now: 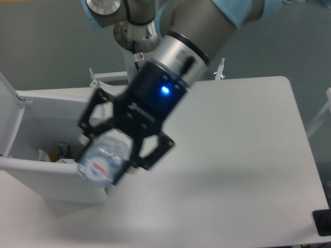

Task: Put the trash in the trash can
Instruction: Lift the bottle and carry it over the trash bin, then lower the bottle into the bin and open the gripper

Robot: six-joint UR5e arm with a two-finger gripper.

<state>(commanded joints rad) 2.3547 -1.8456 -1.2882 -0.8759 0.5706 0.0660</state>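
The flat white table [248,170] with rounded corners fills most of the view, with grey floor behind it. Across it from the upper right reaches the large grey robot arm with pale blue joint caps [201,26], its thick wrist section slanting down and to the left, a blue light glowing on the black collar just above the tool. Its grey and silver base column [135,31] stands behind the table's far edge.

At the left edge of the table sits the large white boxy plastic trash can [49,181] with rounded corners, its hinged white lid [9,111] swung up and open on the left side. Some small pieces lie inside near the front wall, too blurred to name. The can's right rim is hidden behind the tool.

The black two-finger gripper [116,142] hangs tilted over the right part of the can's opening, its linkage bars spread to either side and its fingers clenched on the clear crushed plastic bottle [103,155]. The bottle is lifted off the table, slanted, its lower end with a small red-and-white label overlapping the can's front right corner. Motion blur softens the gripper and bottle.
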